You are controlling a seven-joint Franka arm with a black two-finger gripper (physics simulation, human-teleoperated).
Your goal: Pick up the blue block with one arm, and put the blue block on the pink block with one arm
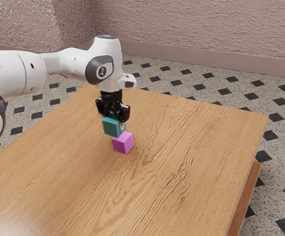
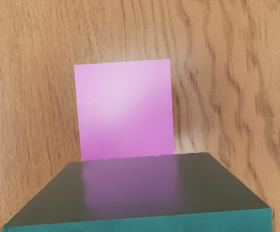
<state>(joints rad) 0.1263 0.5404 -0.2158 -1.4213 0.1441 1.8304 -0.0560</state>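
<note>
A teal-blue block (image 1: 113, 127) hangs between the black fingers of my gripper (image 1: 114, 118), which is shut on it. It is just above the pink block (image 1: 123, 142), which rests on the wooden table (image 1: 182, 162); I cannot tell whether the two touch. In the wrist view the blue block (image 2: 140, 198) looms close under my hand. Beyond it lies the pink block (image 2: 124, 110), partly covered by the held block.
The table's edge on the exterior view's right (image 1: 245, 191) drops to a checkered floor (image 1: 280, 103). A pink wall (image 1: 206, 24) stands behind.
</note>
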